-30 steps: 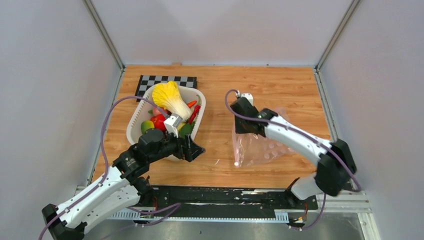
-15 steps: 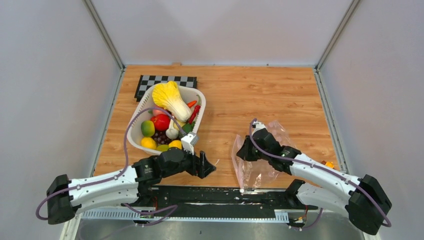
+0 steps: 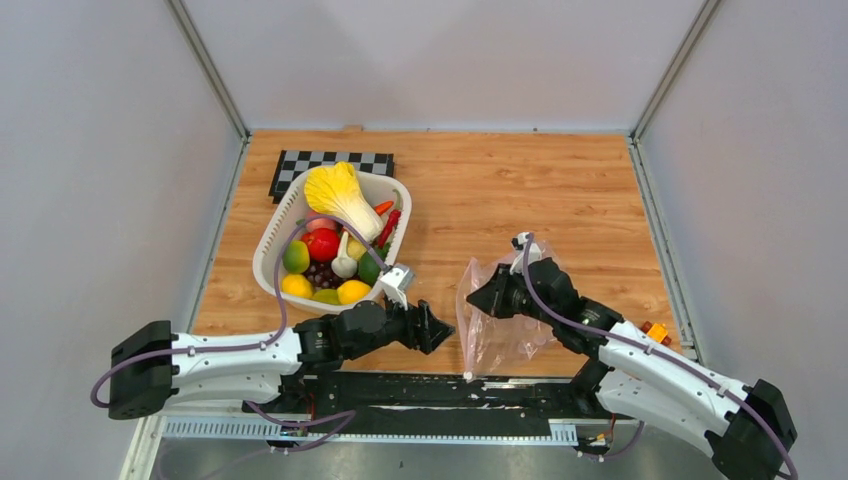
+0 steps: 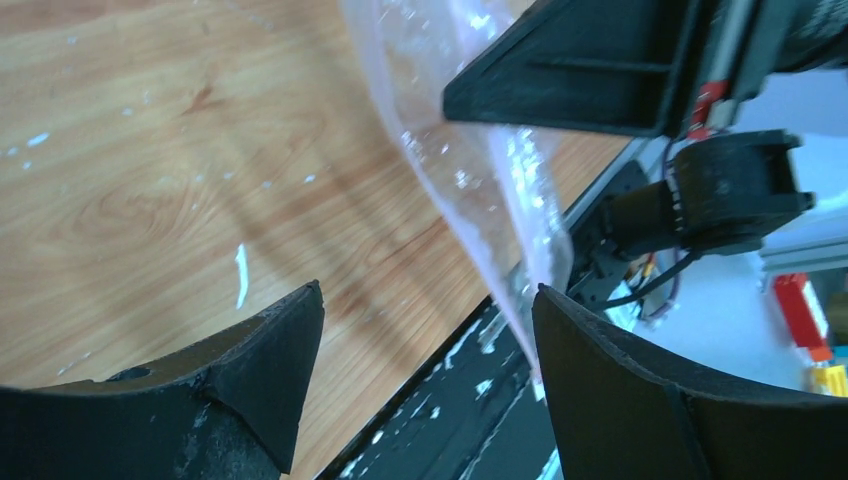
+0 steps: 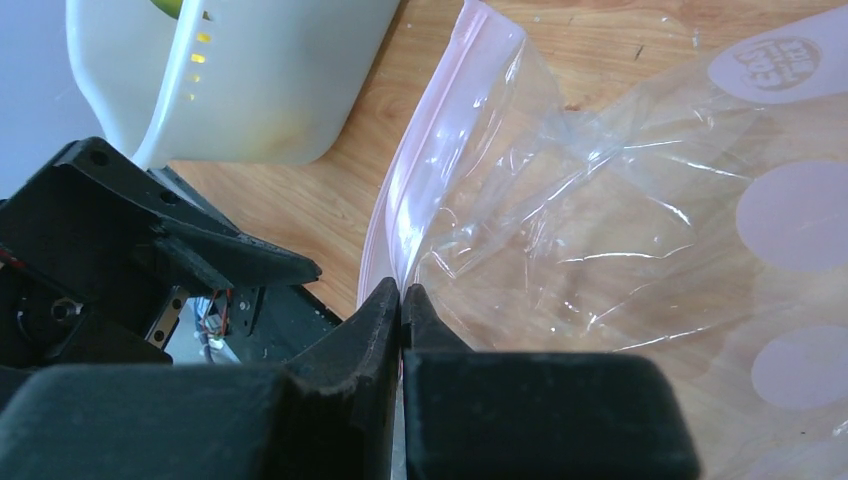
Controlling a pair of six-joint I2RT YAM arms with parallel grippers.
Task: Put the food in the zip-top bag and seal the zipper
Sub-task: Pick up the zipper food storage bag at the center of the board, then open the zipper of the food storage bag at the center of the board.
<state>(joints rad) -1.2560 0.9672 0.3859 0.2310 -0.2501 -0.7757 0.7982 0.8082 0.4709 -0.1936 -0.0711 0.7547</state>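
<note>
Wooden counter (image 3: 520,180), grey walls (image 3: 430,60) on three sides, black rail (image 3: 450,390) along the near edge.

- White slotted basket (image 3: 268,262) sits left of centre, its back rim just beside a checkerboard mat (image 3: 300,160). All the food is in it: cabbage (image 3: 340,195) at the back, carrot (image 3: 384,207) and chili (image 3: 388,228) along the right wall, tomato (image 3: 322,243), garlic (image 3: 344,262), grapes (image 3: 320,273), lemons (image 3: 296,285) and a lime (image 3: 370,268) toward the front.
- Zip-top bag (image 3: 500,335) is at front right, well apart from the basket, with a strip of bare wood between them. Its lower corner reaches the near rail. Nothing shows inside it.
- Right arm (image 3: 650,365) comes in from the front-right corner. Right jaws are clenched flat on the bag's mouth edge, pinching it at the zipper (image 5: 420,150). The pink strip runs up and away from the pinch. The right wrist view shows the two sides of the mouth lying close together at the pinch.
- Left arm (image 3: 230,355) lies low along the near edge, in front of the basket. Left jaws are spread wide and grasp nothing. They point at the bag's left edge. In the left wrist view the film hangs just ahead of the right-hand tip; I cannot tell if it touches.
- Bare wood shows across the back and right of the counter.
</note>
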